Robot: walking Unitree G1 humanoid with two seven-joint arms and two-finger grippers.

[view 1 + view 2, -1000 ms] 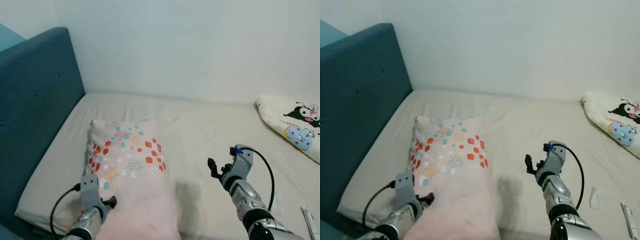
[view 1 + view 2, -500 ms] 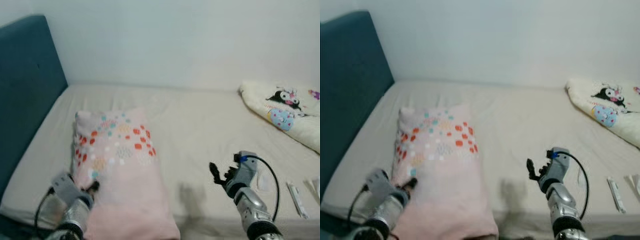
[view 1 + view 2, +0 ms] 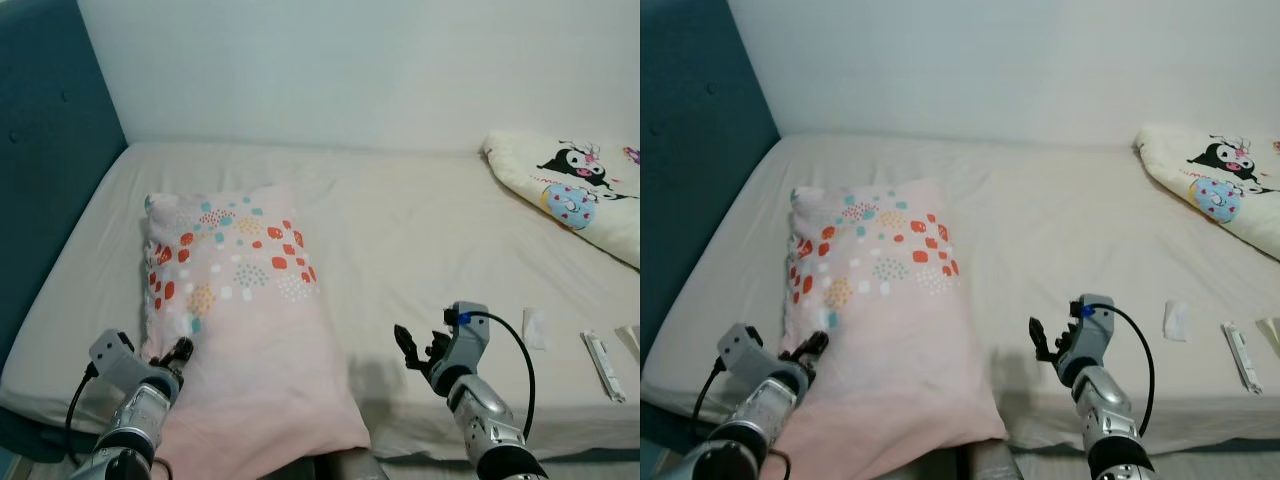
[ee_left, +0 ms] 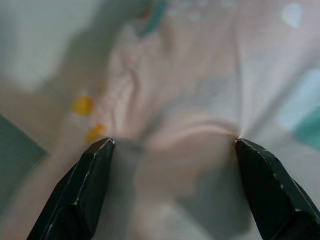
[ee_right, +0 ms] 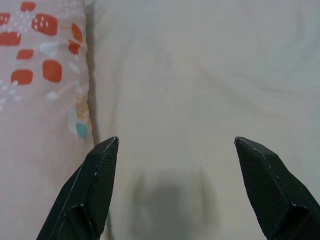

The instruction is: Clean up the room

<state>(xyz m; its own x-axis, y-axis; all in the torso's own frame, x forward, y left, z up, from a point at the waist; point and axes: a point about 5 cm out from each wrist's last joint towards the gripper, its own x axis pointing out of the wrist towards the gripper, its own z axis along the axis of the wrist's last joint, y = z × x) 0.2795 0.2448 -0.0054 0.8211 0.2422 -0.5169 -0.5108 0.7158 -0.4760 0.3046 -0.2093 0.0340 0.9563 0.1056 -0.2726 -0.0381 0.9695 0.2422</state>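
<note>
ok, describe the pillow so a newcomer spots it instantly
On the beige bed, near the teal headboard, lies a pale pink pillow, overhanging the front edge. Red, teal and orange dots mark its top half, unlike the cream cartoon blanket far right.

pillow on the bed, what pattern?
Pale pink pillow with red, teal and orange dot clusters at its far end; clearest in the left eye view.

A bed with a pale beige sheet (image 3: 420, 230) runs along a plain white wall (image 3: 330, 70). A dark teal upholstered headboard (image 3: 45, 150) with button tufts stands at the bed's left end. The mattress edge drops away along the near side, where a darker strip of the teal frame (image 3: 30, 435) shows beneath the sheet's lower left corner
</note>
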